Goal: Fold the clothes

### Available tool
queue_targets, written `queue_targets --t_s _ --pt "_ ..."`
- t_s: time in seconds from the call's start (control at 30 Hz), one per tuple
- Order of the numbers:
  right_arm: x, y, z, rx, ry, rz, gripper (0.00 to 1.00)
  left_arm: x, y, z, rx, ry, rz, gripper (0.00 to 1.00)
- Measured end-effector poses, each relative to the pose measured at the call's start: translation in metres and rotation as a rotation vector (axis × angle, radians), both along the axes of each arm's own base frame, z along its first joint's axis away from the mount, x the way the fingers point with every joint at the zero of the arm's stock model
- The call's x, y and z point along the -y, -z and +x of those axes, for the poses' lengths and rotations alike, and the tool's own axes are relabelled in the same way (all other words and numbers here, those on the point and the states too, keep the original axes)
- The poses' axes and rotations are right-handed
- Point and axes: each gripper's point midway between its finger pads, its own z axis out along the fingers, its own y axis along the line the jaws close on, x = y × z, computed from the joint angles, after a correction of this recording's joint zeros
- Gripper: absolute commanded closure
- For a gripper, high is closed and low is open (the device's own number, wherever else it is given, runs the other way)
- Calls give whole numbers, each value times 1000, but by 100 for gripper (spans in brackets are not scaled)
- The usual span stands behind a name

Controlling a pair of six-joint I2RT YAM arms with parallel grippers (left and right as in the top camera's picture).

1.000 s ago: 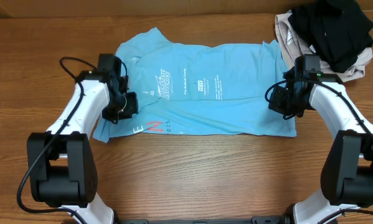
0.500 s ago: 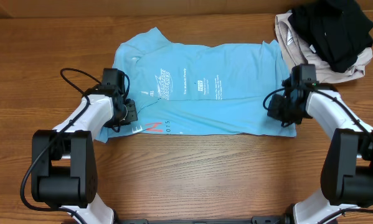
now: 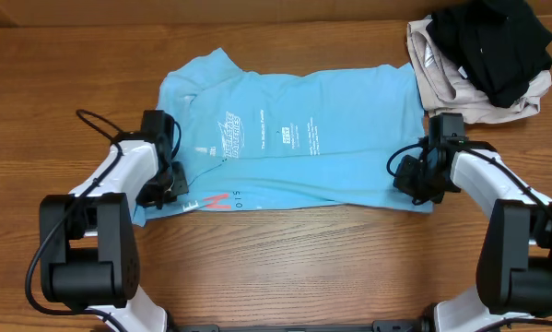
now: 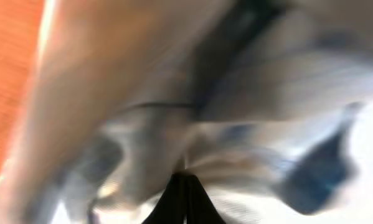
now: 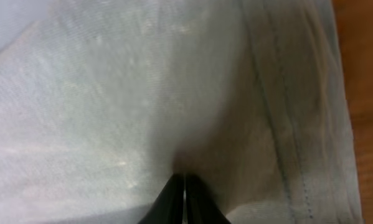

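The sky-blue t-shirt (image 3: 294, 138) lies across the middle of the table, folded lengthwise, with small white text on top and red-pink letters at its front left edge. My left gripper (image 3: 165, 184) is shut on the shirt's front left corner; the left wrist view is blurred, with its closed fingertips (image 4: 185, 186) pinching fabric (image 4: 286, 81). My right gripper (image 3: 412, 175) is shut on the shirt's front right corner; the right wrist view shows its closed fingertips (image 5: 184, 190) pinching hemmed cloth (image 5: 111, 81).
A black garment (image 3: 492, 41) lies on a beige-grey garment (image 3: 441, 74) at the back right corner, close to the shirt's right edge. Bare wooden table (image 3: 294, 267) runs along the front.
Both grippers have moved toward the table's front, dragging the shirt's front edge with them. The shirt has shifted toward the front and slightly left, and its front edge is tauter.
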Motion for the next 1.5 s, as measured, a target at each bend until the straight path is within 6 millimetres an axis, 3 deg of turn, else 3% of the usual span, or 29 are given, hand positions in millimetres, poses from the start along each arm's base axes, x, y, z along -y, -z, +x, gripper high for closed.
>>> queue_targets --t_s 0.4,0.53,0.8,0.93,1.0,1.1,1.17,1.37,1.5 --pt "-13 -1 -75 -317 115 63 88 -35 -4 -62 -222 -100 44 96" --pt "-20 -2 -89 -379 130 99 88 -43 -6 -70 -248 -136 62 96" --pt "-23 -1 -89 -382 139 113 87 -59 -6 -74 -239 -224 75 96" --pt "-22 -7 -85 -388 134 109 81 -53 -19 -74 -282 -188 34 96" --pt "-20 -18 -78 -384 125 100 73 -52 -35 -66 -287 -169 13 86" --pt "-15 -38 -64 -352 113 76 61 -55 -64 -40 -235 -142 1 42" --pt "-12 -55 -54 -315 113 67 56 -58 -85 -23 -186 -128 1 30" --pt "-8 -97 -22 -169 85 49 16 -59 -137 25 -16 -40 -29 15" --pt "-5 -108 14 -15 34 38 10 -44 -157 84 222 113 -121 16"
